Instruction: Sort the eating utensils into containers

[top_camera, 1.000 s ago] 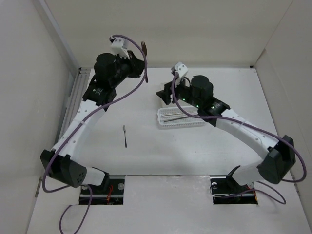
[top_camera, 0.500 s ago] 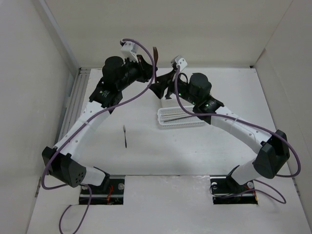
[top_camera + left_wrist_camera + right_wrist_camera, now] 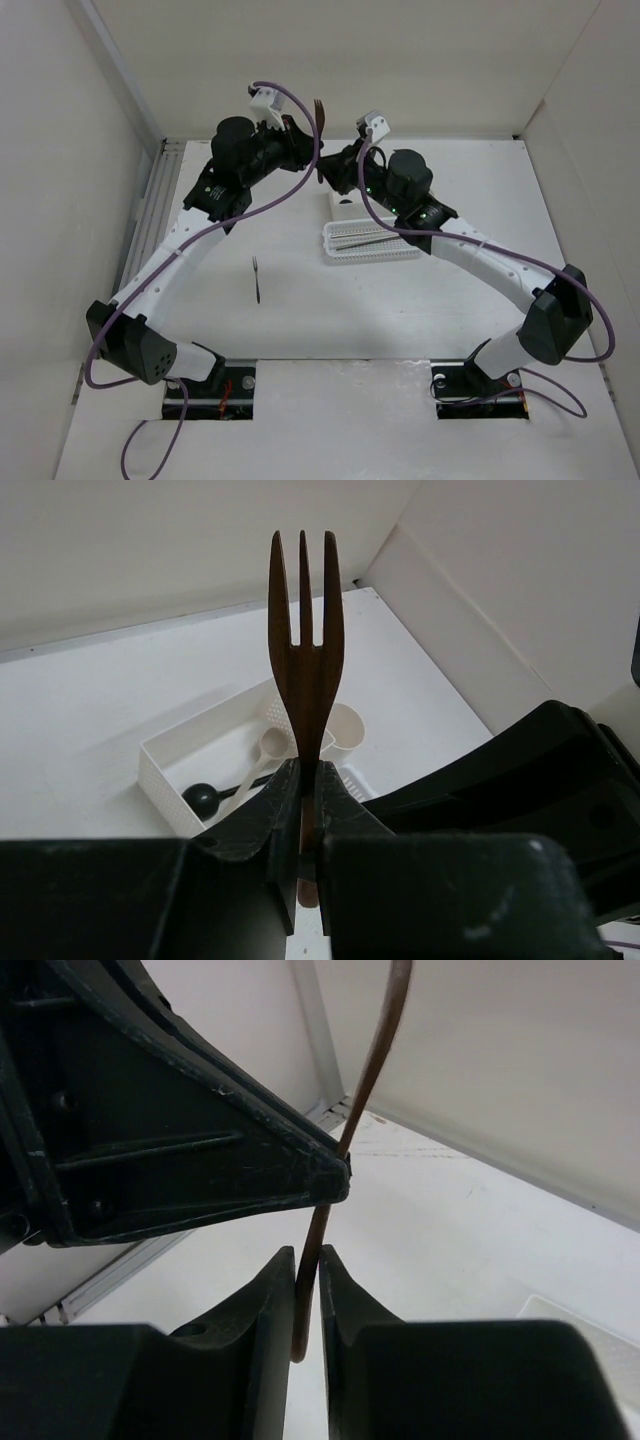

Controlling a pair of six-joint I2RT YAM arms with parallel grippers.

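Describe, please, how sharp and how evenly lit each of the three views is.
Top external: soft, even light, faint shadows, sharp throughout. Left wrist: the held fork is crisp but dark against the bright wall, the left fingers blurred. Right wrist: the right fingers are near black and soft.

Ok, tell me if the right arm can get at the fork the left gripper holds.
Likely yes: the lower handle of the fork sits between the fingers of the right gripper, just below the left gripper clamping it. Whether those fingers grip it is unclear.
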